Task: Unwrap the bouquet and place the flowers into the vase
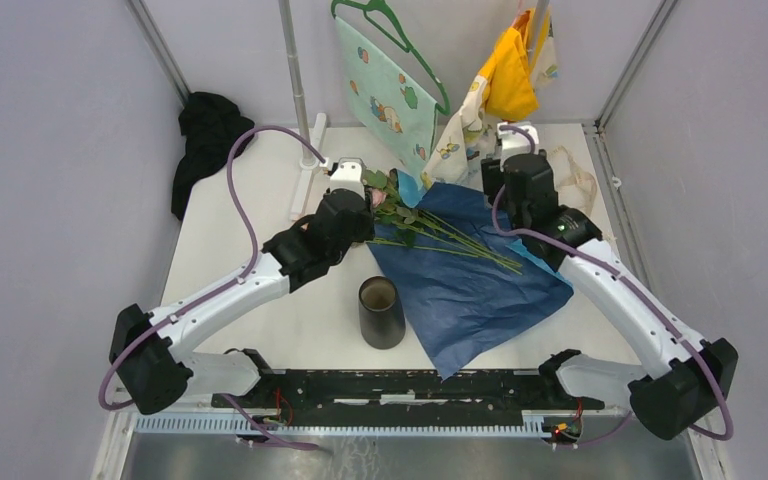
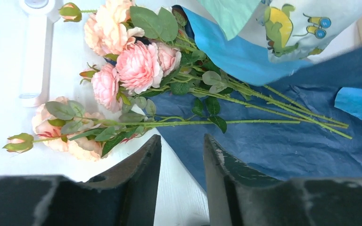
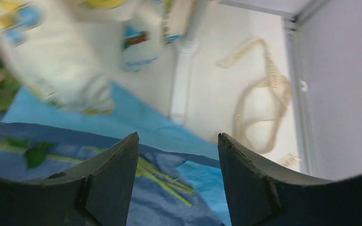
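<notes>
Over at the left, my left claw [image 2: 182, 137] hangs close by the flowers [image 2: 139, 66], jaws partway apart with nothing between them. Only bare table [image 2: 0, 70] and an edge of paper show through the gap. The unwrapping isn't done yet, as I judge it, so the step in hand is laying the paper open. They lie loose on their sides, pink and peach heads spilled onto the table at the left. Their thin green stems [image 2: 273, 109] fan rightward across the dark-blue paper [image 2: 287, 150], and a light-blue sheet [image 2: 235, 54] peeks out at its far edge. Nearer me, just beside the paper's left edge, the vase [image 1: 381, 312] stands upright — black, open-mouthed, with no flower in it. Gathering the flowers later, I reckon, calls for closing on the stems where they bunch below the leaves, not on the soft heads. Then the lot must be tipped upright so the stem ends go in first. Further right, my right claw [image 3: 178, 136] is spread wide over the paper's far corner, holding nothing. Beyond it the cream ribbon [image 3: 264, 94] lies loose on the table.
</notes>
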Robot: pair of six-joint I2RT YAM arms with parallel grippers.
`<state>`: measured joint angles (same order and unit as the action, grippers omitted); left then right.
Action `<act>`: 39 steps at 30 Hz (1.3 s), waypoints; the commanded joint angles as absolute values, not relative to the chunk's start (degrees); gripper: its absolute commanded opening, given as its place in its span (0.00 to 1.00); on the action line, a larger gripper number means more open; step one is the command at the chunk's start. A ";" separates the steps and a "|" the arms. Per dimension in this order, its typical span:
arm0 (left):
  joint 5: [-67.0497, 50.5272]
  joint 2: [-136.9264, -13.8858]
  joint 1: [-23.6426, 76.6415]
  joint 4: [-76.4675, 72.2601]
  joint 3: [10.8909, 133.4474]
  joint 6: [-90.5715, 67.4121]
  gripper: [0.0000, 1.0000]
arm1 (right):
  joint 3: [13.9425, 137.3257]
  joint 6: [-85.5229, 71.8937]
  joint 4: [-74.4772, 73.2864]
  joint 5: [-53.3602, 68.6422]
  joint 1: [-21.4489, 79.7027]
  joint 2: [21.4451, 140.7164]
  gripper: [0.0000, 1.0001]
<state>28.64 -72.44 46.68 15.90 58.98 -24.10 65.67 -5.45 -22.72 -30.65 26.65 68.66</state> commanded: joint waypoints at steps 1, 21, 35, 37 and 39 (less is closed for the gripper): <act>31.77 -69.02 46.54 16.20 61.09 -23.77 0.49 | 62.53 -2.97 -20.89 -21.67 31.31 65.05 0.67; 31.91 -70.72 46.31 17.58 62.29 -24.52 0.54 | 53.58 -0.51 -24.37 -12.69 47.61 67.18 0.70; 29.64 -70.53 46.29 17.01 62.05 -25.27 0.54 | 46.56 -1.55 -25.19 -36.19 58.62 74.92 0.72; 29.58 -70.24 46.30 17.04 61.94 -25.24 0.54 | 47.96 -1.70 -25.23 -41.45 58.57 77.51 0.71; 29.06 -70.06 46.33 17.00 61.88 -25.06 0.54 | 48.80 -1.30 -24.41 -46.49 58.54 80.08 0.71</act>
<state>29.56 -71.50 46.57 18.37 60.05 -24.14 45.56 -1.34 -27.09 -32.12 58.41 76.77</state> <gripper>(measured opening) 0.538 0.715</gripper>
